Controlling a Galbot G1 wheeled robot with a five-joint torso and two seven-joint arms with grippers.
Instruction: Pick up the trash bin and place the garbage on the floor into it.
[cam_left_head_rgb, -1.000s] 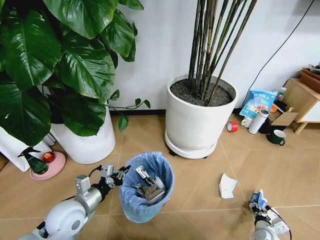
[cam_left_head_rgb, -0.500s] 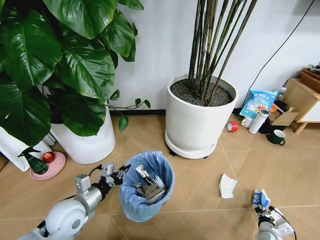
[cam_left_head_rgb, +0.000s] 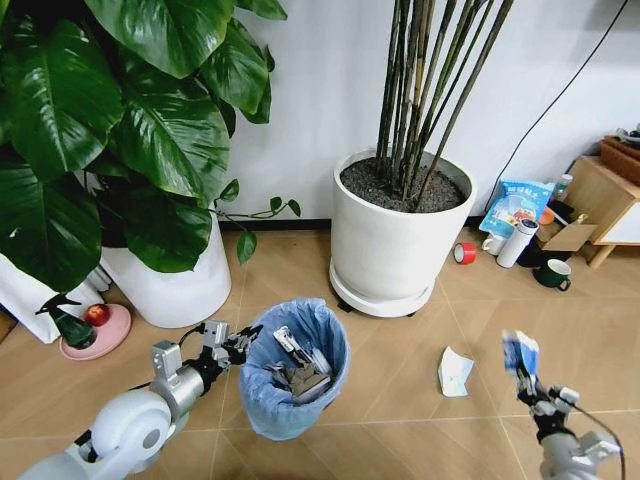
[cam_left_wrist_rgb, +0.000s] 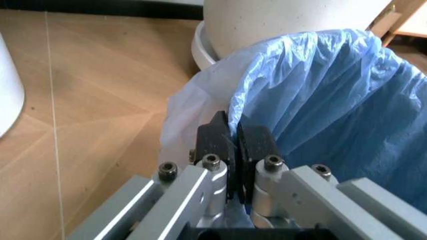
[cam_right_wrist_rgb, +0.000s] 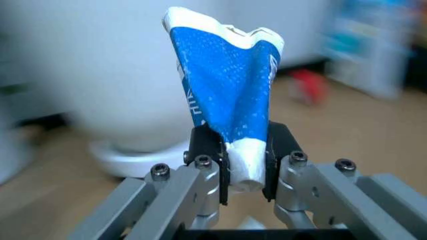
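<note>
The left gripper (cam_left_wrist_rgb: 235, 142) pinches the rim of the one blue-bagged round trash bin (cam_left_head_rgb: 292, 372). The right gripper (cam_right_wrist_rgb: 234, 152) clamps one blue-and-white packet (cam_right_wrist_rgb: 227, 102); one crumpled white paper (cam_left_head_rgb: 455, 371) lies on the herringbone floor (cam_left_head_rgb: 400, 380).

In the right wrist view we are seeing the pot (cam_right_wrist_rgb: 127, 90) and floor (cam_right_wrist_rgb: 347, 125) behind the packet (cam_right_wrist_rgb: 227, 85) only as blur, so we cannot read the red blob (cam_right_wrist_rgb: 308, 86) or the blue-and-white shapes (cam_right_wrist_rgb: 373, 45) there. The packet's lower end is sitting visible between the right claw's (cam_right_wrist_rgb: 243, 157) fingers (cam_right_wrist_rgb: 203, 145).

In the left wrist view the bag's (cam_left_wrist_rgb: 333, 100) edge is disappearing between the left claw's (cam_left_wrist_rgb: 235, 142) pads (cam_left_wrist_rgb: 215, 137), and the bin's base is hidden under the plastic.

In the head view the scraps (cam_left_head_rgb: 295, 372) in the bin (cam_left_head_rgb: 290, 385) are too tangled to tell apart, and both arms are running off the lower edge.
</note>
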